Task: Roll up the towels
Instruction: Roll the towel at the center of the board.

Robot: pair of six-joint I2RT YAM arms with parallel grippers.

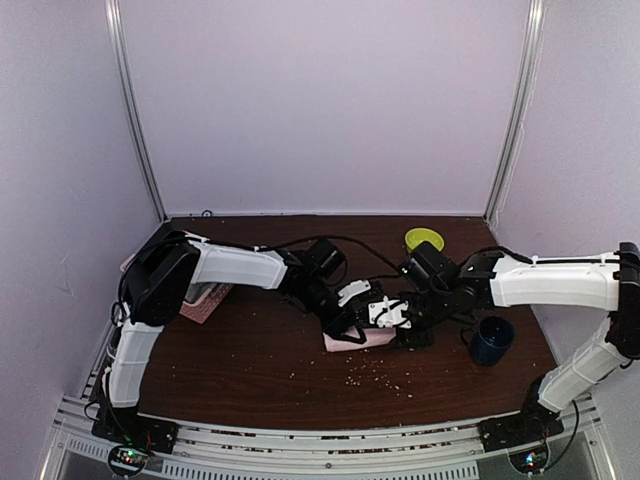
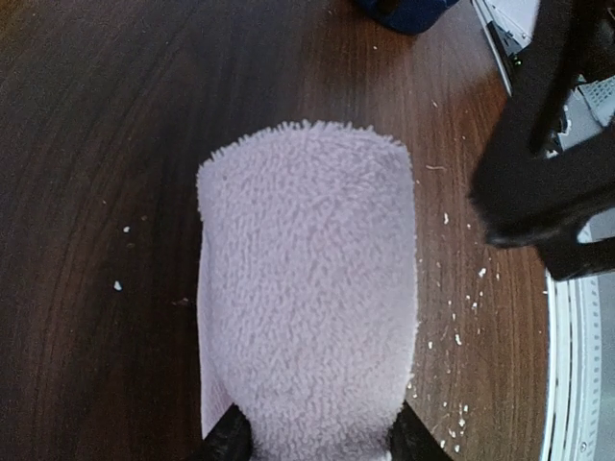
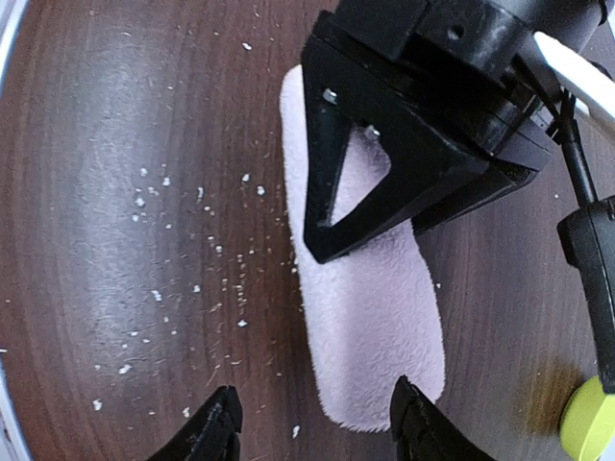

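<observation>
The pale pink towel [image 1: 358,340] lies as a rolled-up tube in the middle of the dark wooden table [image 1: 260,360]. My left gripper [image 2: 317,447] is shut on one end of this roll [image 2: 307,288], a black finger pressed into each side. In the right wrist view the left gripper [image 3: 413,144] sits over the far half of the roll [image 3: 375,317]. My right gripper [image 3: 317,427] stands open at the roll's other end. One of its fingertips [image 3: 415,423] is at the roll's edge, the other is over bare wood. From above, the right gripper [image 1: 395,318] meets the left gripper [image 1: 348,322] over the towel.
A dark blue mug [image 1: 492,340] stands in front of the right arm. A yellow-green bowl [image 1: 424,240] sits at the back. A pink basket [image 1: 205,300] lies under the left arm at the table's left. White crumbs [image 1: 380,375] are scattered in front of the towel.
</observation>
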